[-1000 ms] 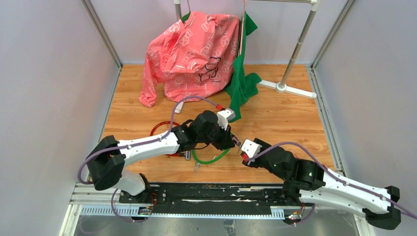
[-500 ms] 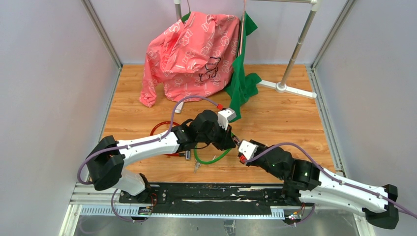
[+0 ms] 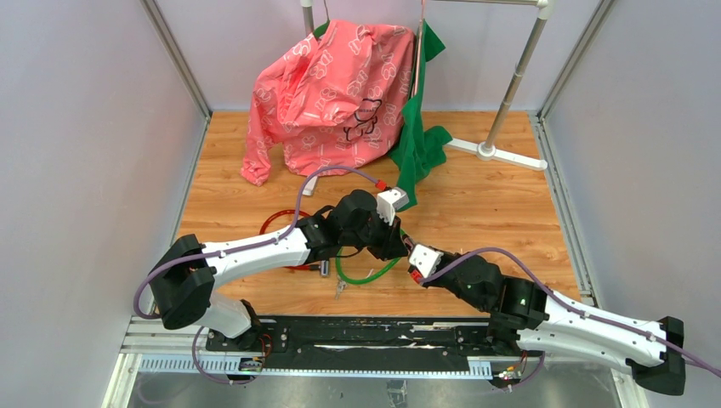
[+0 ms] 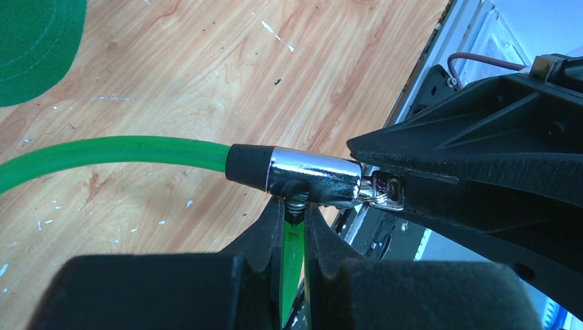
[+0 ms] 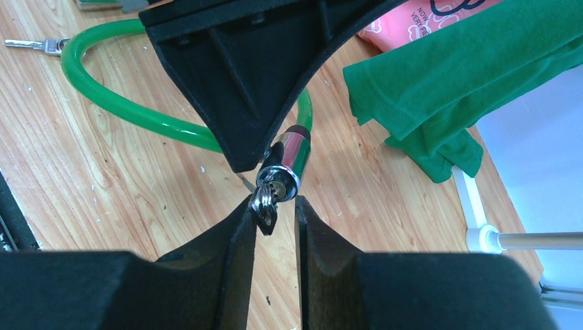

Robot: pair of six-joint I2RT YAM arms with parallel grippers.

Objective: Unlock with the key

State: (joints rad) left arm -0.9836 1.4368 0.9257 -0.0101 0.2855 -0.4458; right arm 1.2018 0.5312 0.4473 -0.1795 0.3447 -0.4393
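A green cable lock (image 3: 367, 275) loops over the wooden table. Its chrome barrel (image 4: 313, 180) is lifted off the wood, and my left gripper (image 4: 294, 210) is shut on the green cable end just under it. A small silver key (image 5: 265, 207) sticks out of the barrel (image 5: 287, 158). My right gripper (image 5: 273, 206) has come up to the barrel's end with its jaws narrowly apart on either side of the key. The key rests against the left finger (image 5: 240, 227), while a gap still shows at the other. In the top view both grippers meet near the table's middle (image 3: 403, 247).
A second key (image 5: 31, 45) lies on the wood beside the green loop. A red cable (image 3: 276, 223) lies under the left arm. Behind stand a pink garment (image 3: 332, 85), a green cloth (image 3: 417, 140) and a rack's white foot (image 3: 489, 151).
My right arm has barely moved, and its jaws have narrowed around the key. The left arm and the lock have stayed put.
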